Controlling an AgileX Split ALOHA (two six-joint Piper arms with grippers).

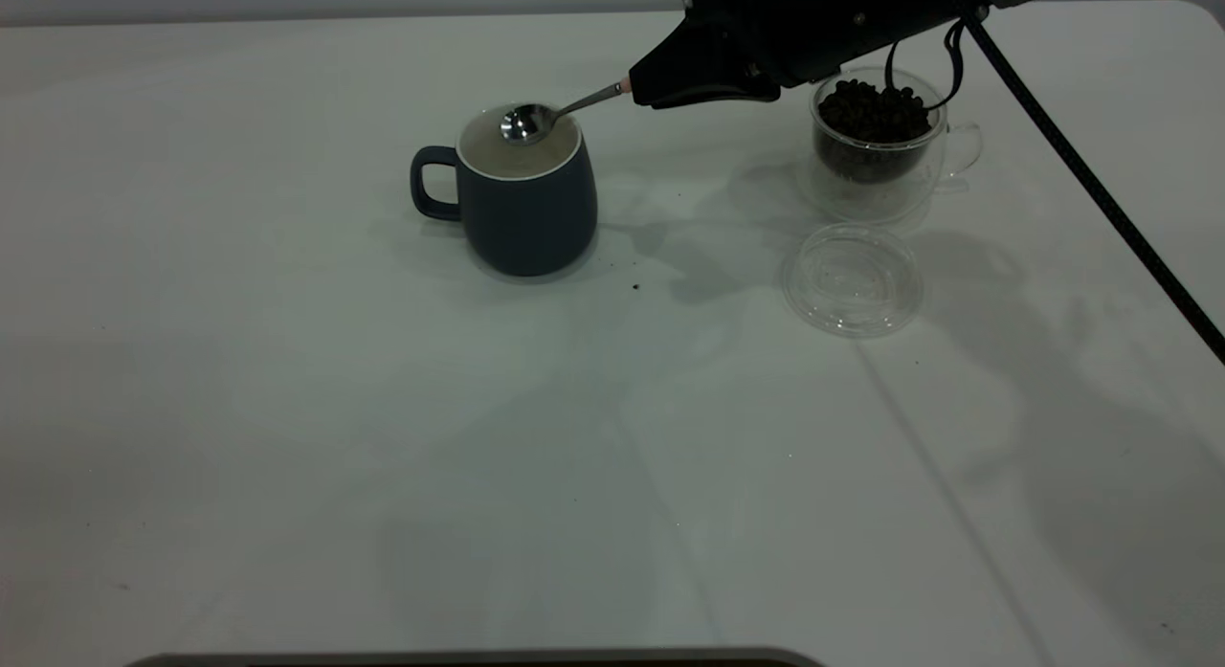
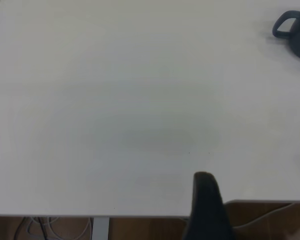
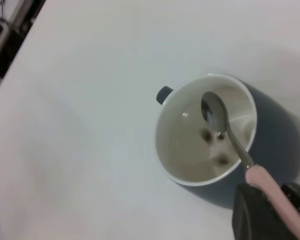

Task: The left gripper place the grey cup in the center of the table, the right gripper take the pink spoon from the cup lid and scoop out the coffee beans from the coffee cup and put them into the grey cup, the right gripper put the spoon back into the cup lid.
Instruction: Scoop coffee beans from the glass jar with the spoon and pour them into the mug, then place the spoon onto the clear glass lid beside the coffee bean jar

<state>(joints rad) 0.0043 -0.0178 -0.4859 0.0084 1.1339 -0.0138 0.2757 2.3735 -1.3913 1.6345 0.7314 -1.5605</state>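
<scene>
The right gripper (image 1: 639, 86) is clamped on the pink spoon (image 1: 555, 112), holding its empty bowl just over the mouth of the grey cup (image 1: 522, 193), which stands near the middle of the table (image 1: 287, 437) with a few coffee beans (image 3: 214, 146) inside. The coffee cup (image 1: 876, 141) sits behind the cup lid (image 1: 852, 279). Only one black finger of the left gripper (image 2: 207, 210) shows at the table's edge, but that gripper is open.

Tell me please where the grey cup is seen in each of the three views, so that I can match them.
Exterior view: the grey cup stands left of centre, handle to the left, under the pink spoon.
Left wrist view: only its handle and part of its side show, cut by the picture's edge.
Right wrist view: seen from above, white inside open.
Shared landmark: the cup's loop handle, in all three.
</scene>
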